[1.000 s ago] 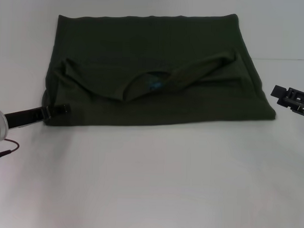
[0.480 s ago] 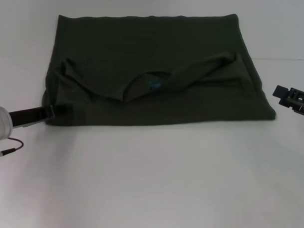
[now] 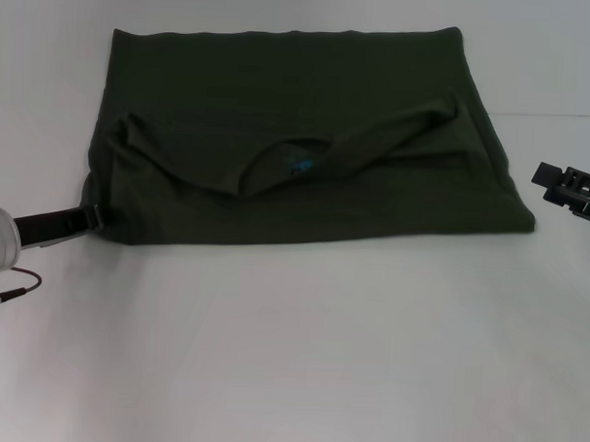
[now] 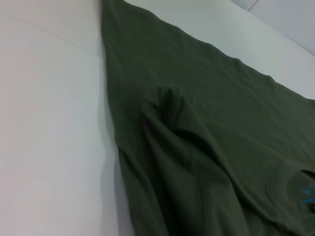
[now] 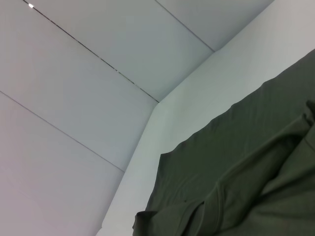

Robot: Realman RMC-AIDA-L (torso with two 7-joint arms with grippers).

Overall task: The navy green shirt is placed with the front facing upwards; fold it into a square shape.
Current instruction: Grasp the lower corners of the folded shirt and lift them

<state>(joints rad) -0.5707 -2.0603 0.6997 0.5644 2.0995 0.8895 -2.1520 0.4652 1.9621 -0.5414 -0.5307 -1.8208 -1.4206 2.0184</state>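
Head view: a dark olive-green cotton shirt (image 3: 298, 144) is lying folded across the white desk's (image 3: 300, 357) far half; the left pincer (image 3: 93, 217) is touching its near-left corner, the right pincer (image 3: 568, 189) is hovering beside its right edge, finger states unclear.

Left hand (image 3: 93, 217) low (near side), right hand (image 3: 567, 190) raised, apart.

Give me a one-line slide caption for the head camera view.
Dark olive-green short-sleeved shirt lies partly folded on the white table, left gripper at its near-left corner, right gripper apart from its right edge.
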